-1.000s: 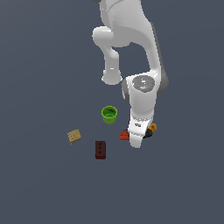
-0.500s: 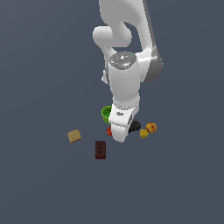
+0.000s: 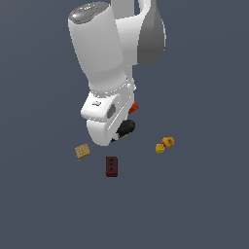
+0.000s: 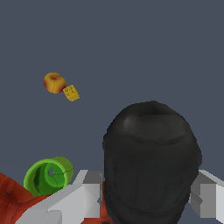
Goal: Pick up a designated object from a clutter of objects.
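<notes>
Progress looks well along: the gripper is clenched on the power drill, its pale fingers pressing either side of the black body in the wrist view. In the exterior view the drill hangs at the gripper, partly hidden behind the white hand, with a bit of red-orange casing showing just above the black part. It appears to be raised off the table, though the exact clearance cannot be told from either view.

The rest of the clutter lies apart from the gripper. The green cup sits close beside the fingers in the wrist view; the exterior view shows only a sliver of green at the hand. The orange ball and yellow die rest touching or nearly so, well off to one side of the gripper. The dark red brick lies just below the hand in the exterior view, the tan block nearby.

What remains, by my judgement, is only to carry the drill clear and hold it steady.

No brand, label or legible writing shows on anything; the die's faces are too small to read.
</notes>
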Robot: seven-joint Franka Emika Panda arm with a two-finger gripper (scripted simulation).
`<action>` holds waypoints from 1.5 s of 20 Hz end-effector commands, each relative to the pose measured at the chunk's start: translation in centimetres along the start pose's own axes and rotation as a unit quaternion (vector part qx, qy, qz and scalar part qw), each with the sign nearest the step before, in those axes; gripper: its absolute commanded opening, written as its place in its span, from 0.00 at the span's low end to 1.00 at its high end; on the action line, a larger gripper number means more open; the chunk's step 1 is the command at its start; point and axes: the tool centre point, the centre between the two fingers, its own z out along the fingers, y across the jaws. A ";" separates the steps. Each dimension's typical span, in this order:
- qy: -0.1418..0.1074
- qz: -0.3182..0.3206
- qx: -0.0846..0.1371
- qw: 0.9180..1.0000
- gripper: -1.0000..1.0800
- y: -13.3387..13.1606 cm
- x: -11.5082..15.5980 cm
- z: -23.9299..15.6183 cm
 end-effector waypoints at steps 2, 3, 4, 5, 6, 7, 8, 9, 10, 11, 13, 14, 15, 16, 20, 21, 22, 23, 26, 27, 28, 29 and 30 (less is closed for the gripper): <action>0.001 -0.001 -0.003 1.000 0.00 1.6 -1.8 -3.9; 0.001 -0.001 -0.003 1.000 0.00 2.0 -2.3 -4.9; 0.001 -0.001 -0.003 1.000 0.00 2.5 -2.8 -5.9; 0.001 -0.001 -0.003 1.000 0.00 2.9 -3.4 -6.9; 0.001 -0.001 -0.003 1.000 0.00 3.4 -3.9 -7.8; 0.000 0.000 -0.003 1.000 0.00 3.8 -4.4 -8.8; 0.000 0.000 -0.003 1.000 0.00 4.2 -4.9 -9.7; 0.000 0.000 -0.003 1.000 0.00 4.6 -5.4 -10.5; 0.000 0.000 -0.003 1.000 0.00 5.0 -5.8 -11.4; 0.000 0.001 -0.003 1.000 0.00 5.4 -6.3 -12.2; -0.001 0.001 -0.004 1.000 0.00 6.1 -7.1 -13.6; -0.001 0.001 -0.004 1.000 0.00 6.5 -7.4 -14.3; -0.001 0.001 -0.004 1.000 0.00 6.8 -7.8 -14.9; -0.001 0.001 -0.004 1.000 0.00 7.1 -8.1 -15.5; -0.001 0.002 -0.004 1.000 0.00 8.0 -9.0 -17.3; -0.001 0.002 -0.004 1.000 0.00 8.2 -9.2 -17.7; -0.001 0.002 -0.004 1.000 0.00 8.4 -9.4 -18.0; -0.001 0.002 -0.004 1.000 0.00 8.5 -9.5 -18.3; -0.001 0.002 -0.004 1.000 0.00 8.9 -9.9 -18.9; -0.001 0.002 -0.004 1.000 0.00 9.0 -9.9 -19.1; -0.001 0.002 -0.004 1.000 0.00 9.1 -10.0 -19.2; -0.001 0.002 -0.004 1.000 0.00 9.1 -10.0 -19.3; -0.001 0.002 -0.004 1.000 0.00 9.2 -10.1 -19.4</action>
